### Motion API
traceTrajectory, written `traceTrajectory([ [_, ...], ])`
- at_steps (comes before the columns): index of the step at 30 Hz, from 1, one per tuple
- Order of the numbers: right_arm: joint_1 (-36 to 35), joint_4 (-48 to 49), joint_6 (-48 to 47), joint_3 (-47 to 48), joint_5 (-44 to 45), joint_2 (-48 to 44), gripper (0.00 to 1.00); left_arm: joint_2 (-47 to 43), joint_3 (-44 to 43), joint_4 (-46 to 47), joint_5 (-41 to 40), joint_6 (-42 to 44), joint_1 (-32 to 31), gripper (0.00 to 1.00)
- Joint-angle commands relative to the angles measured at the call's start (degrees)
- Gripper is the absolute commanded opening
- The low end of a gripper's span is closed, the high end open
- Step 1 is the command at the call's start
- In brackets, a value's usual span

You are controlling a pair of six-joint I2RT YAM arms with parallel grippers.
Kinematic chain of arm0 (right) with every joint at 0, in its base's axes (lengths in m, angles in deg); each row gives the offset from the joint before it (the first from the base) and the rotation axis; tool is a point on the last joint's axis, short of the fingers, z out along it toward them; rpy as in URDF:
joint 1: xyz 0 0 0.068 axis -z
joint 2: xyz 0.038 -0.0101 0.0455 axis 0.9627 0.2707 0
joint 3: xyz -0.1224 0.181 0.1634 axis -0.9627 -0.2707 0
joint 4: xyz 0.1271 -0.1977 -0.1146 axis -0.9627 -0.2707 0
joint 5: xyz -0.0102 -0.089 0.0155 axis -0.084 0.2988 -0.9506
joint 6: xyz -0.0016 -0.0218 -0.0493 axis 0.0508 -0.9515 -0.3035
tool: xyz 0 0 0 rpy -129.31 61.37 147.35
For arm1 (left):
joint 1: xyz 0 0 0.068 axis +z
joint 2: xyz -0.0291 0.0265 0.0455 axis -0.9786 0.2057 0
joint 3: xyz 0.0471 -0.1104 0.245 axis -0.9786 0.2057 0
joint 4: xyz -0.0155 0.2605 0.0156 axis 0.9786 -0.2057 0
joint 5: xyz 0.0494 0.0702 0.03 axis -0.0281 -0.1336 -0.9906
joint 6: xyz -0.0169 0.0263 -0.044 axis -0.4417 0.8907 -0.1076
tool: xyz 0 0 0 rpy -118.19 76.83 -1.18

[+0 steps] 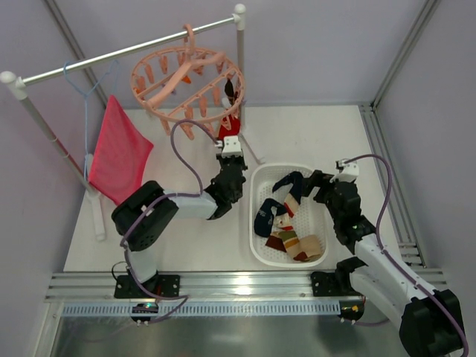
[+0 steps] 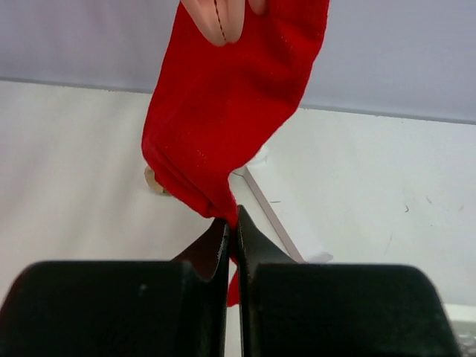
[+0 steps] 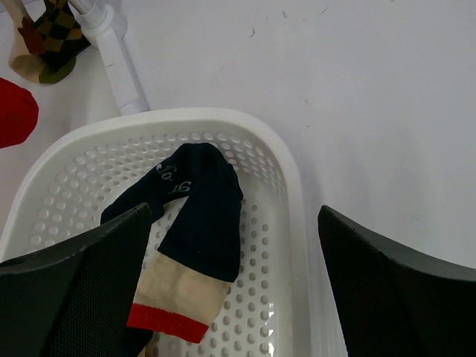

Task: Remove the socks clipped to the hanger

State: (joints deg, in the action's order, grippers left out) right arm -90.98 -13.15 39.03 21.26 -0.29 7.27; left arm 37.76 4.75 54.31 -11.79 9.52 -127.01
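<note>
The salmon-pink ring hanger (image 1: 186,78) hangs by its hook from the rail. A plain red sock (image 1: 231,123) hangs from one of its pegs (image 2: 219,18) at the front right. A dark diamond-patterned sock (image 1: 232,89) is clipped just behind it and also shows in the right wrist view (image 3: 44,33). My left gripper (image 1: 229,138) is shut on the lower end of the red sock (image 2: 230,111), its fingertips pinched together (image 2: 232,223). My right gripper (image 1: 309,182) is open and empty over the white basket (image 1: 256,223), above a navy sock (image 3: 197,216) lying in it.
The basket (image 3: 286,171) holds several loose socks, navy and brown-tan. A large pink-red cloth (image 1: 119,149) hangs on a thin light-blue wire hanger (image 1: 85,82) at the left of the rail (image 1: 126,49). White rack posts (image 1: 239,44) stand at both ends, one near the basket (image 3: 115,48).
</note>
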Motion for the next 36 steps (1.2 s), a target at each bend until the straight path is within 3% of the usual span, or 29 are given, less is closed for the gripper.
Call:
traceTrajectory([
  [1, 0.25, 2.41, -0.43, 1.65, -0.94, 0.27, 0.93, -6.03, 3.15, 2.66, -0.76, 0.39, -1.12, 0.0],
  [22, -1.59, 2.76, 0.18, 2.35, -4.45, 1.07, 0.93, -34.68, 16.68, -19.75, 6.8, -5.14, -3.41, 0.0],
  [36, -20.04, 4.17, 1.59, 9.29, 6.44, 8.78, 0.93, -54.37, 24.86, -29.41, 6.1, -5.23, -3.5, 0.0],
])
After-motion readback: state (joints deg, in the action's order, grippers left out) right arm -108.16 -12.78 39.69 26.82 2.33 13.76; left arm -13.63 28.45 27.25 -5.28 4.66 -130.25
